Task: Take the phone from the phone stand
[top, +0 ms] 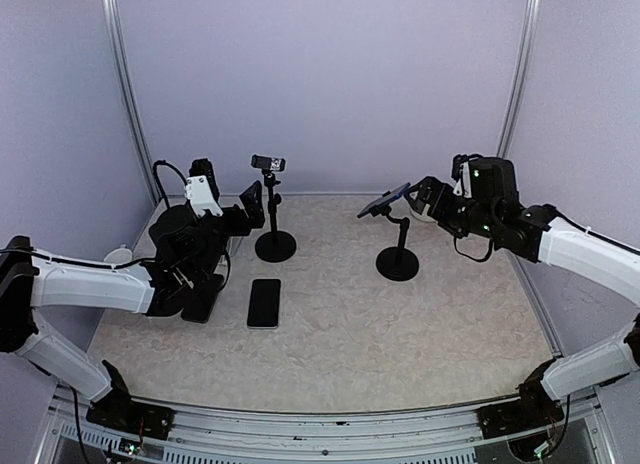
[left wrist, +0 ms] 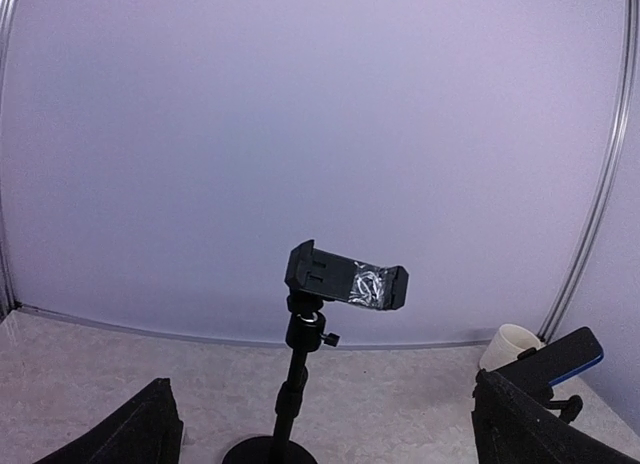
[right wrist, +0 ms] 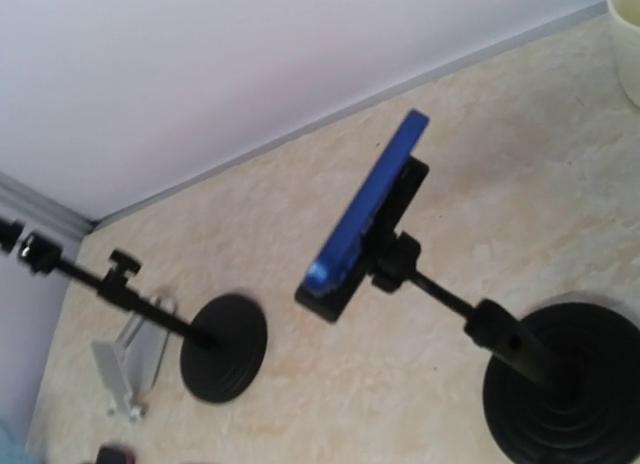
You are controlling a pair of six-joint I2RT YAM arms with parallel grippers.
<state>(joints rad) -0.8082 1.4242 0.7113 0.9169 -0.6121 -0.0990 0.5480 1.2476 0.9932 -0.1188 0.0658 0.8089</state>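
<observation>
A blue phone [top: 385, 200] sits tilted in the clamp of the right stand [top: 398, 263]. It also shows in the right wrist view [right wrist: 365, 209], edge-on above the stand's round base [right wrist: 565, 384]. My right gripper [top: 420, 196] hovers just right of the phone. Its fingers look spread and do not touch the phone. The left stand [top: 273, 239] has an empty clamp [left wrist: 347, 279]. My left gripper [top: 254, 204] is open and empty, level with that stand's pole. Its fingers [left wrist: 130, 432] show at the bottom corners of the left wrist view.
A black phone [top: 264, 302] lies flat on the table in front of the left stand. Another dark flat object [top: 200, 306] lies under my left arm. A white cup [top: 118, 254] stands at the far left, and a small silver bracket [right wrist: 130, 369] lies by the left stand's base [right wrist: 225, 346].
</observation>
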